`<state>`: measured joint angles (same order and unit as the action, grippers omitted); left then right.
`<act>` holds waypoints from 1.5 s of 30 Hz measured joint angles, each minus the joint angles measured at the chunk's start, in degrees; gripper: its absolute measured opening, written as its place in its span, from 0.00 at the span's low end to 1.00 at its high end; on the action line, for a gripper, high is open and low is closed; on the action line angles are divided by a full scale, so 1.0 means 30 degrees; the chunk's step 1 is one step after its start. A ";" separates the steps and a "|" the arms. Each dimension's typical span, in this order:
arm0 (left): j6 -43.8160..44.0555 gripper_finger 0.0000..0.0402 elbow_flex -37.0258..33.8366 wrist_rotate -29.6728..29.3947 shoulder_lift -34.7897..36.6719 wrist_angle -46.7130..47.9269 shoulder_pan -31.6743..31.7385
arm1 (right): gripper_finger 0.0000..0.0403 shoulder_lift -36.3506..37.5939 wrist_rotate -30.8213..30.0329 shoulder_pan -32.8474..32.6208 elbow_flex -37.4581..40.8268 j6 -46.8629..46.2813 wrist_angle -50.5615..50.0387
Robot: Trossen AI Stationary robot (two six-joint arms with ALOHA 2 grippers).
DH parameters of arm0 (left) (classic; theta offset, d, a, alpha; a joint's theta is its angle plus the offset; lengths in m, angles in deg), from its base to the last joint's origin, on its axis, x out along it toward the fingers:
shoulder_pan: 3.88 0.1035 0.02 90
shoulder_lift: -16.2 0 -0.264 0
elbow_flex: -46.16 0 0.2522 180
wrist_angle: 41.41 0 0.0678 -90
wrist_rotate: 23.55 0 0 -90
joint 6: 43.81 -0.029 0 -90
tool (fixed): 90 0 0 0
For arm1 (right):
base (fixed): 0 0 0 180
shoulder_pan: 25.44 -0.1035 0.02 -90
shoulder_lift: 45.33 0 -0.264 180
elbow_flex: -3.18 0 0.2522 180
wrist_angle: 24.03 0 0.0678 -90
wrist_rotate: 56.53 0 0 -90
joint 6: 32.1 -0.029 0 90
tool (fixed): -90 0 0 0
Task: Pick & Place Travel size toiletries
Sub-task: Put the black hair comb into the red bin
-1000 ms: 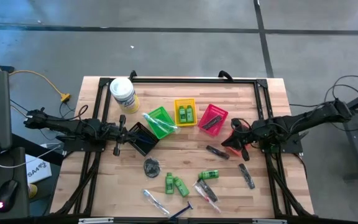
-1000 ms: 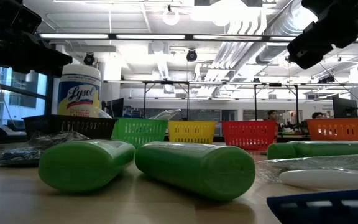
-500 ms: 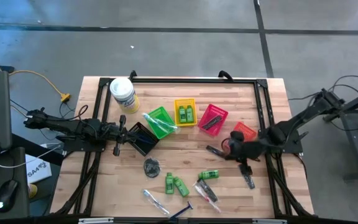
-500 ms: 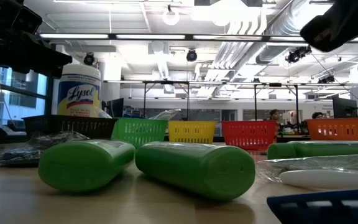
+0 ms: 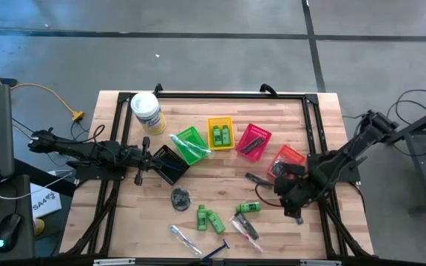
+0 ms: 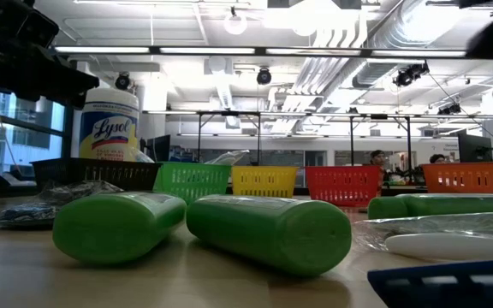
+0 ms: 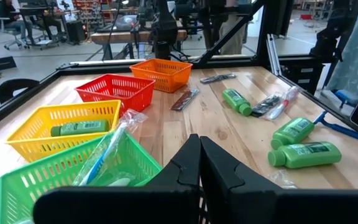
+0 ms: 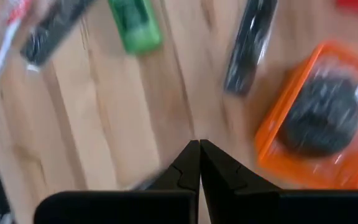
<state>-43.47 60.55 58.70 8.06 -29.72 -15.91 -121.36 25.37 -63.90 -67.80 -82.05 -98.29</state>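
Toiletries lie scattered lower centre of the wooden table (image 5: 220,100): bright green mini bottles (image 5: 207,218), a black comb (image 5: 258,180), a dark coiled bundle (image 5: 181,196). Right gripper (image 5: 290,201) hangs lower right, fingers clenched, empty. Left gripper (image 5: 145,158) rests centre left beside the black basket (image 5: 170,164), pinched closed, holding nothing.

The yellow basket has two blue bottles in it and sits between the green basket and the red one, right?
Not quite. The bottles in the yellow basket are green, not blue, as the high view shows. The rest holds: it sits between the green basket and the red basket.
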 joint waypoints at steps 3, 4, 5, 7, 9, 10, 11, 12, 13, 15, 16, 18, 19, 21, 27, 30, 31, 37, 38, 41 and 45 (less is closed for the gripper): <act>0.0051 0.00 0.0000 0.0002 -0.0309 0.0039 0.0005 | 0.01 -0.0368 0.0957 -0.0758 -0.0015 -0.1898 -0.0533; 0.0041 0.00 0.0000 0.0007 -0.0396 0.0024 0.0003 | 0.01 -0.0467 0.1212 -0.0981 -0.0022 -0.2432 -0.0703; 0.0038 0.00 0.0000 0.0007 -0.0477 0.0007 0.0007 | 0.01 -0.0546 0.1366 -0.1233 -0.0022 -0.3004 -0.0863; 0.0031 0.00 0.0000 -0.0014 -0.0676 0.0007 0.0007 | 0.01 -0.0567 0.1246 -0.1724 -0.0022 -0.4206 -0.0939; -0.0005 0.00 0.0000 -0.0015 -0.0849 0.0017 0.0004 | 0.01 -0.0567 0.0967 -0.2145 -0.0022 -0.5495 -0.0907; -0.0022 0.00 0.0000 -0.0015 -0.0910 0.0007 0.0004 | 0.01 -0.0567 0.0846 -0.2333 -0.0022 -0.6166 -0.0898; -0.0060 0.00 0.0000 -0.0019 -0.0985 0.0007 0.0000 | 0.01 -0.0567 0.0706 -0.2522 -0.0022 -0.6859 -0.0892; -0.0096 0.00 0.0000 -0.0022 -0.1053 0.0015 0.0004 | 0.01 -0.0567 0.0551 -0.2723 -0.0022 -0.7516 -0.0900; -0.0098 0.00 0.0000 -0.0020 -0.1120 0.0015 0.0002 | 0.01 -0.0567 0.0409 -0.2909 -0.0022 -0.8100 -0.0899; -0.0061 0.00 0.0000 -0.0022 -0.1268 0.0007 0.0000 | 0.01 -0.0567 0.0342 -0.3317 -0.0022 -0.9078 -0.0814; -0.0027 0.00 0.0000 -0.0022 -0.1354 0.0007 0.0002 | 0.02 -0.0640 0.0338 -0.3495 -0.0022 -0.9329 -0.0715; -0.0020 0.00 0.0000 -0.0008 -0.1492 0.0008 0.0000 | 0.07 -0.0941 0.0336 -0.3752 -0.0022 -0.9431 -0.0680; -0.0020 0.00 0.0000 0.0006 -0.1557 0.0007 0.0000 | 0.10 -0.1127 0.0336 -0.3845 -0.0019 -0.9455 -0.0683; -0.0020 0.00 0.0000 0.0044 -0.1643 0.0018 0.0005 | 0.17 -0.1462 0.0336 -0.4008 -0.0015 -0.9846 -0.0638; -0.0064 0.00 0.0000 0.0051 -0.1639 0.0009 0.0000 | 0.44 -0.2425 0.0030 -0.4423 -0.0015 -1.1359 -0.0589; -0.0158 0.00 0.0000 0.0051 -0.1643 0.0013 0.0002 | 0.53 -0.2897 -0.0149 -0.4672 0.0008 -1.2783 -0.0601; -0.0158 0.00 0.0000 0.0041 -0.1639 0.0007 0.0005 | 0.55 -0.3000 -0.0301 -0.4721 0.0015 -1.3335 -0.0601; -0.0158 0.00 0.0000 -0.0026 -0.1639 0.0007 0.0000 | 0.59 -0.3739 -0.0930 -0.4738 0.0015 -1.4980 -0.0533; -0.0158 0.00 0.0000 -0.0029 -0.1639 0.0007 0.0000 | 0.60 -0.3840 -0.1126 -0.4734 0.0015 -1.4980 -0.0456; -0.0158 0.00 0.0000 -0.0029 -0.1639 0.0000 0.0000 | 0.60 -0.4185 -0.1297 -0.4734 0.0015 -1.5093 -0.0013; -0.0158 0.00 0.0000 -0.0036 -0.1639 0.0000 0.0002 | 0.60 -0.4890 -0.0516 -0.4734 0.0015 -1.6061 0.0055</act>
<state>-43.95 60.55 58.60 3.14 -29.72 -15.91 -136.03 23.82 -78.10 -67.75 -130.24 -98.13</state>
